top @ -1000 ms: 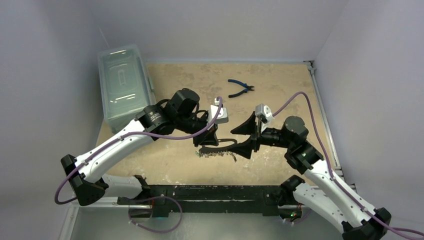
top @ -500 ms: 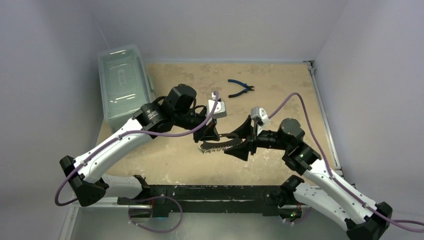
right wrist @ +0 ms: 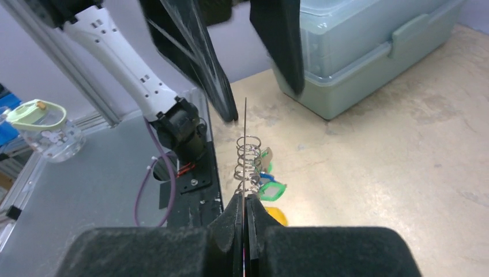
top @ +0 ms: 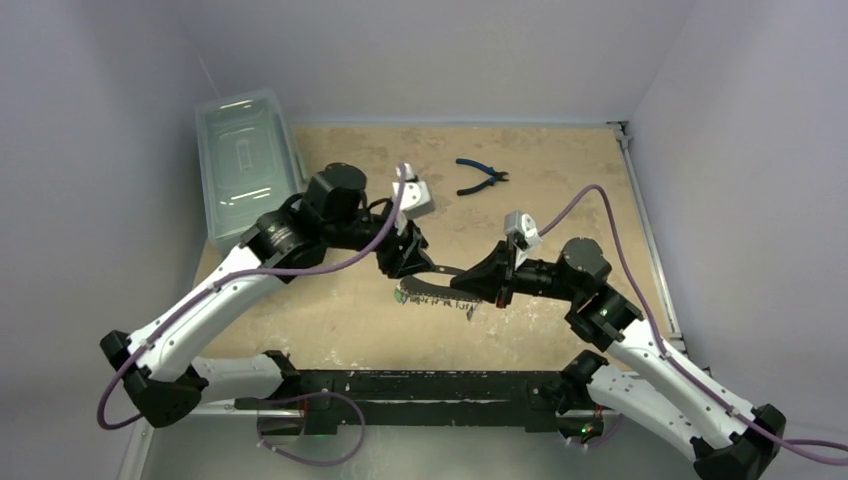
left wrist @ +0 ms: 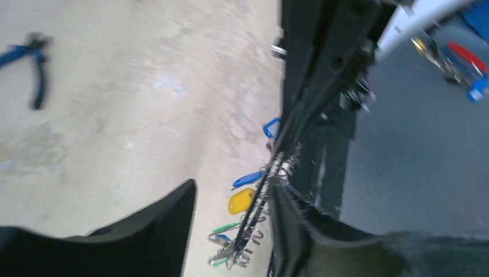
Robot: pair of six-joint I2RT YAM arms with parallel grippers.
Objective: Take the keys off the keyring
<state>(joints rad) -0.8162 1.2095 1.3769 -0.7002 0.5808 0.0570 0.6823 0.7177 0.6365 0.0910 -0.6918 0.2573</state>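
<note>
The keyring [right wrist: 245, 133] shows edge-on as a thin line, with my right gripper [right wrist: 244, 203] shut on its near end. Small wire rings and several keys hang from it: green [right wrist: 271, 189], blue [right wrist: 264, 176] and yellow [right wrist: 277, 216]. From above, the keyring [top: 420, 286] is held over the table between both arms, with the keys [top: 440, 303] dangling below and my right gripper [top: 470, 285] on its right end. My left gripper [left wrist: 230, 231] is open around the ring's other end. The keyring [left wrist: 262, 190] runs close along the right finger [left wrist: 300, 231], and the keys [left wrist: 241, 201] hang in the gap.
A clear lidded box [top: 245, 165] stands at the back left. Blue-handled pliers [top: 482, 177] lie at the back middle of the sandy table top [top: 560, 200]. The black base rail [top: 420, 385] runs along the near edge.
My right gripper has shut on the keyring's right end. My left gripper has opened, and its arm has drawn back to the left.
</note>
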